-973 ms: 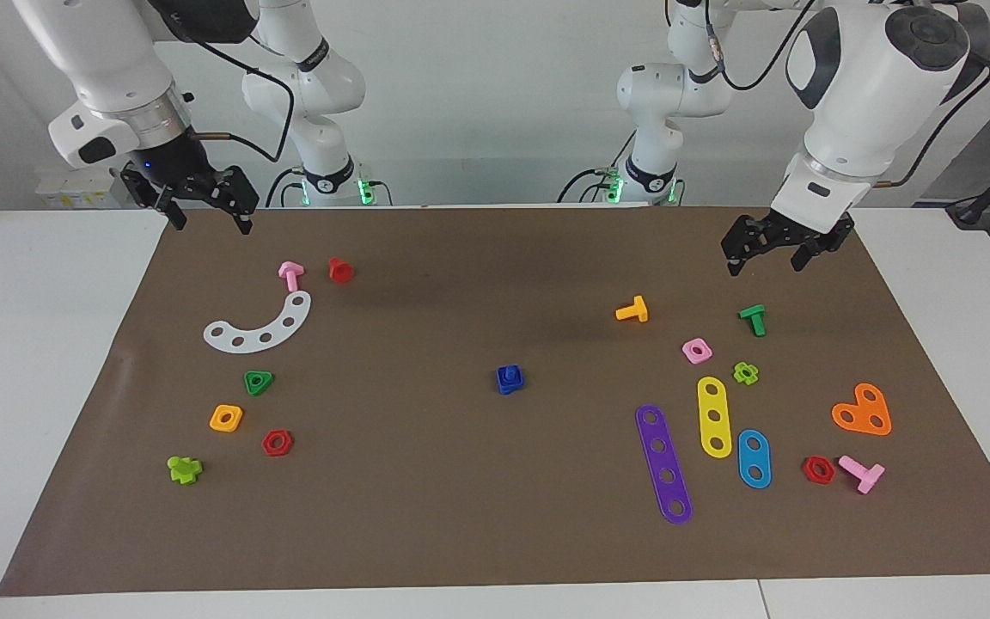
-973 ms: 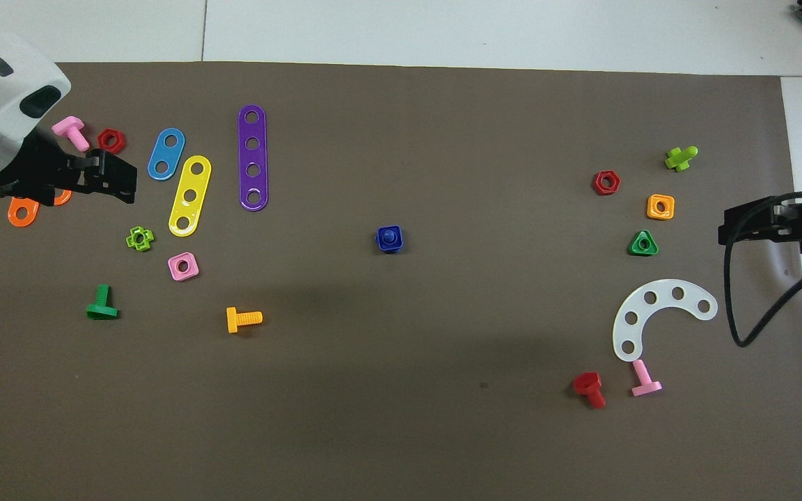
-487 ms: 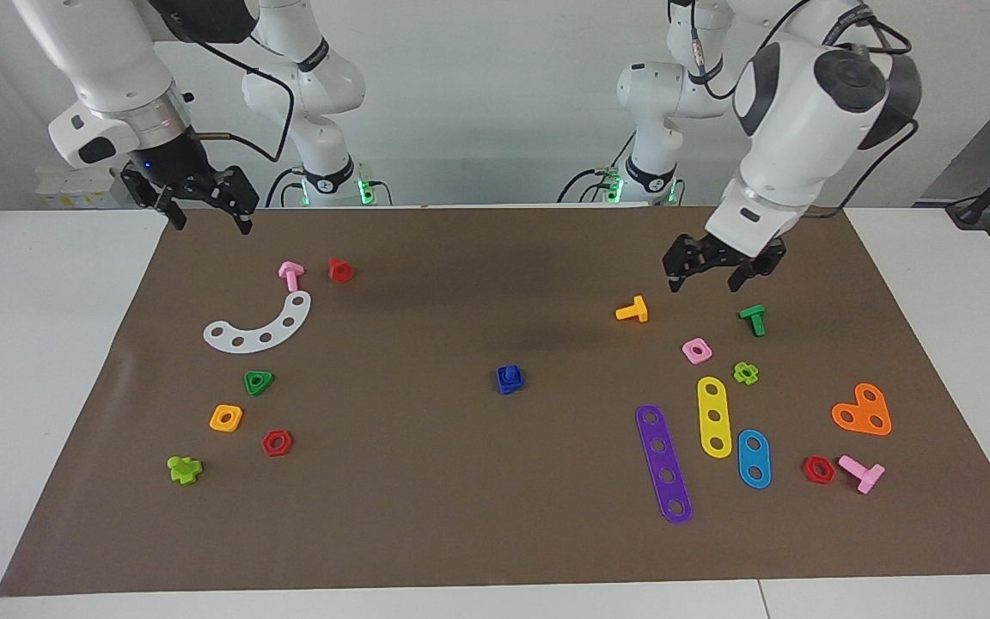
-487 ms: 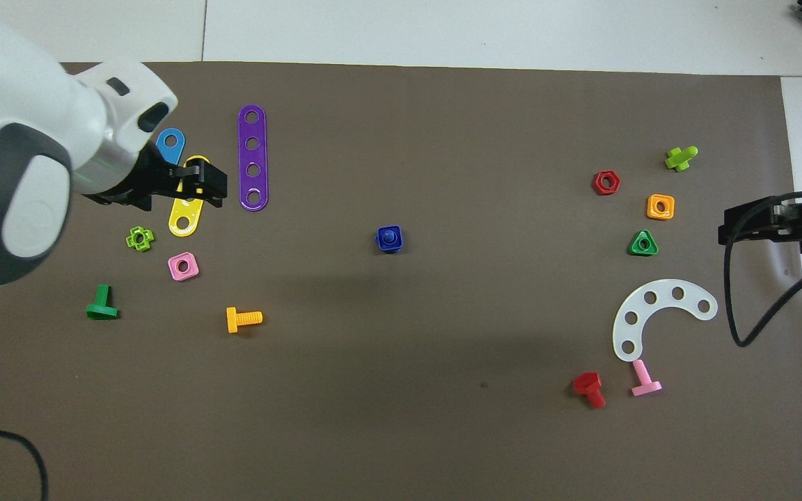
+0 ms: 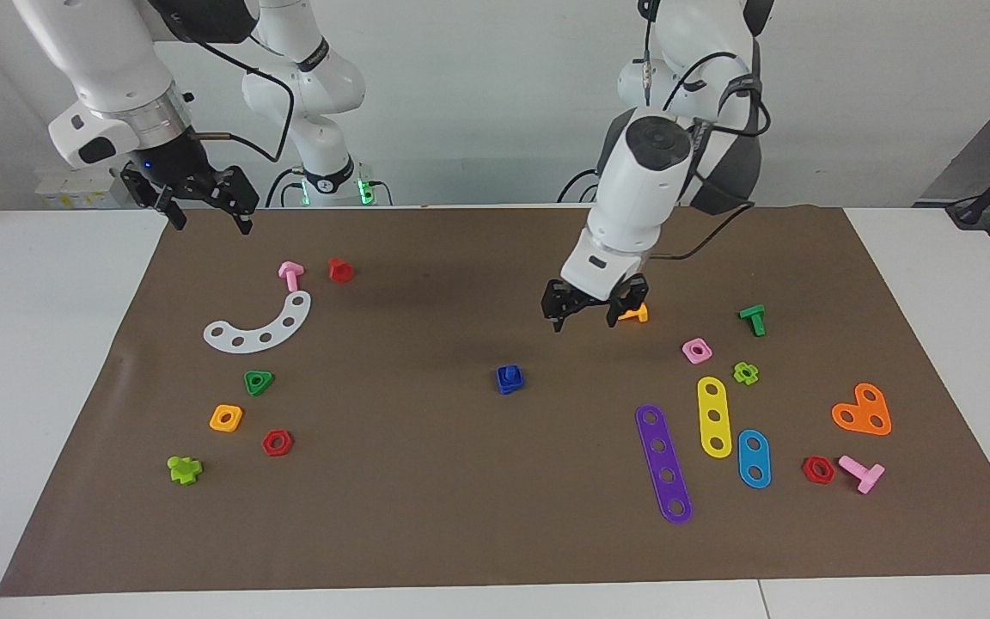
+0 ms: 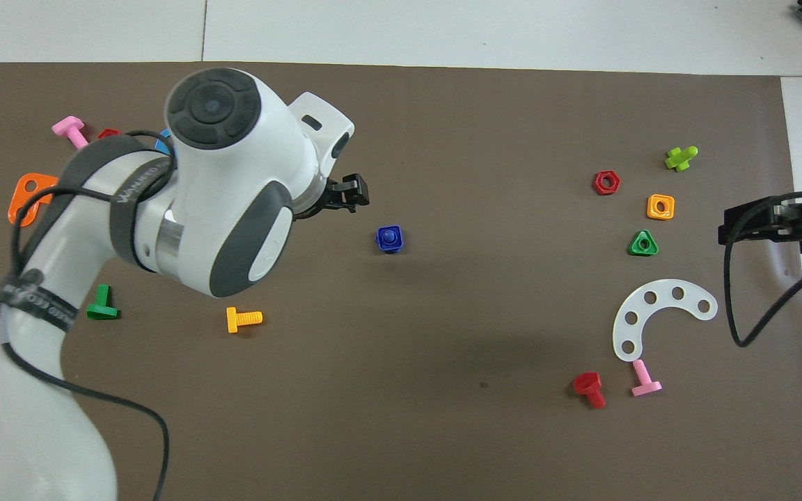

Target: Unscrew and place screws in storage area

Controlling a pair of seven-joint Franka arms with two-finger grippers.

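Note:
A small dark-blue screw sits in a blue square nut [image 5: 510,378] at the middle of the brown mat; the pair also shows in the overhead view [image 6: 389,238]. The screw's shaft tip shows at the nut's centre. My left gripper [image 5: 583,320] is open and empty, up in the air over the mat between the orange bolt [image 5: 638,314] and the blue pair, toward the left arm's end of it. In the overhead view it [image 6: 354,194] is close beside the blue pair. My right gripper [image 5: 207,211] is open and waits over the mat's edge at the right arm's end.
Flat strips, purple [image 5: 663,462], yellow [image 5: 714,416] and blue [image 5: 754,458], plus nuts and a green bolt [image 5: 753,319], lie toward the left arm's end. A white arc plate [image 5: 259,327], red bolt [image 5: 339,270], pink bolt [image 5: 290,275] and several nuts lie toward the right arm's end.
My left arm has swung from the mat's corner at its own end toward the middle and lower, and is still moving, close to the blue pair. The right arm has not moved.

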